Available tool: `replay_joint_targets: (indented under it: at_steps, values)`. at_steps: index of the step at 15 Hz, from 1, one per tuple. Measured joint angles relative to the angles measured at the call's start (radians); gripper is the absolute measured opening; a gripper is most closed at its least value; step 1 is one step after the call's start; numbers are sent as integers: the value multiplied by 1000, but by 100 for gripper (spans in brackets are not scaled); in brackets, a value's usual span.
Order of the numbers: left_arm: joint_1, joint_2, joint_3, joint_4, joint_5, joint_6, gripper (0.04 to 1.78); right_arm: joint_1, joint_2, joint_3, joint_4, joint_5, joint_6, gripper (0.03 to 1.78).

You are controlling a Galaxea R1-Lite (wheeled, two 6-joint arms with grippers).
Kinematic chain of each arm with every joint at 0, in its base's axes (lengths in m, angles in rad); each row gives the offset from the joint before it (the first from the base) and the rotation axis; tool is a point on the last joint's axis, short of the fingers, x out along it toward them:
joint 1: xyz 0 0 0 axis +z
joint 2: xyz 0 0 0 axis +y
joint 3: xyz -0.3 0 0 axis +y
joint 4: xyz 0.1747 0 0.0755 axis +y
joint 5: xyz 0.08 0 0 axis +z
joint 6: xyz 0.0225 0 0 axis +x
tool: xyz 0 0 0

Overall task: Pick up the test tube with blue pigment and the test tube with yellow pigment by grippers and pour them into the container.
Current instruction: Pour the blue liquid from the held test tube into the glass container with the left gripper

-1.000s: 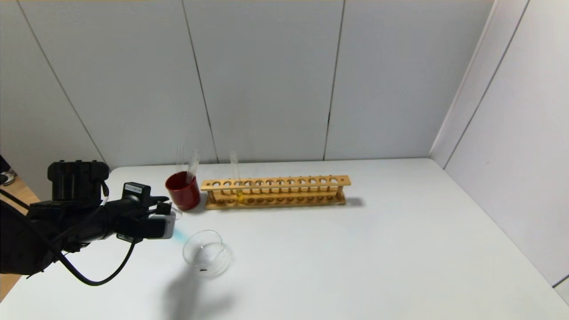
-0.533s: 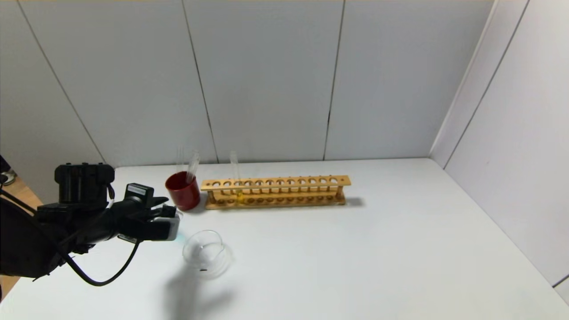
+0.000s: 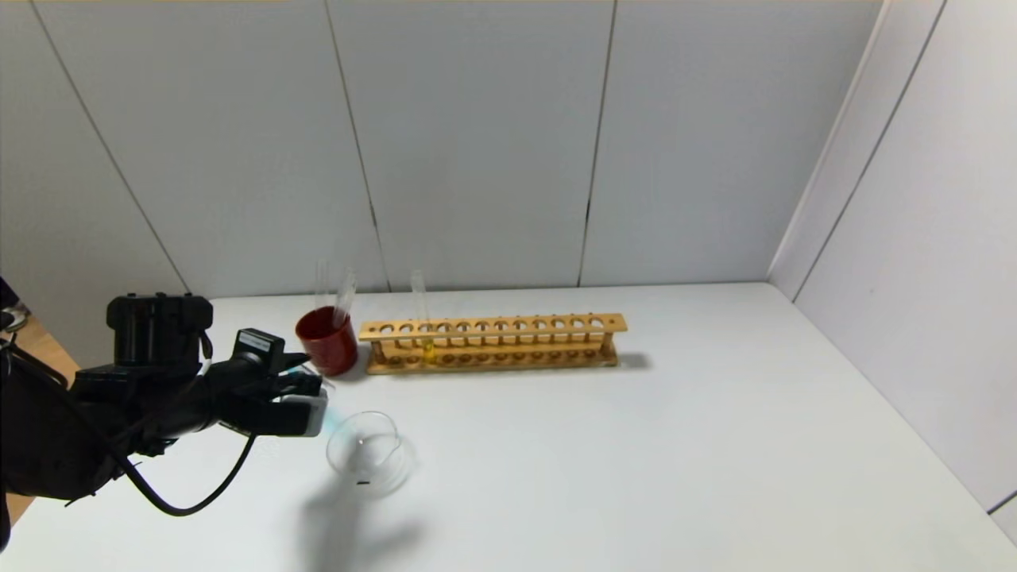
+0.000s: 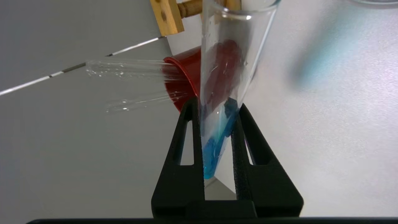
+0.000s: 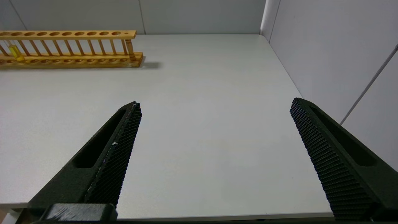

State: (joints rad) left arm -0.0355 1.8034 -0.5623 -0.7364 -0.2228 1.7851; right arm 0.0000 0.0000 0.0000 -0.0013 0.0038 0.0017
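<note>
The left gripper [image 4: 217,133] jaws clamp the test tube with blue pigment [image 4: 222,93], tilted, mouth just beside the container [image 3: 368,455] rim. Tipping before the mouth clears the rim would spill pigment onto the table [image 3: 636,461]. The right gripper [image 5: 214,124] jaws stand wide.
</note>
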Motion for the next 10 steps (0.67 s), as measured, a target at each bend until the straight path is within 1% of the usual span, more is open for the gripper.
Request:
replay_joint_targets:
  at_steps: [3, 6, 10]
  values:
    - [0, 2, -3, -35, -66, 32, 31, 0, 0, 0, 0, 0, 0, 175]
    - [0, 16, -1, -37, -104, 73, 31, 0, 0, 0, 0, 0, 0, 175]
    - [0, 27, 3, -36, -107, 89, 31, 0, 0, 0, 0, 0, 0, 175]
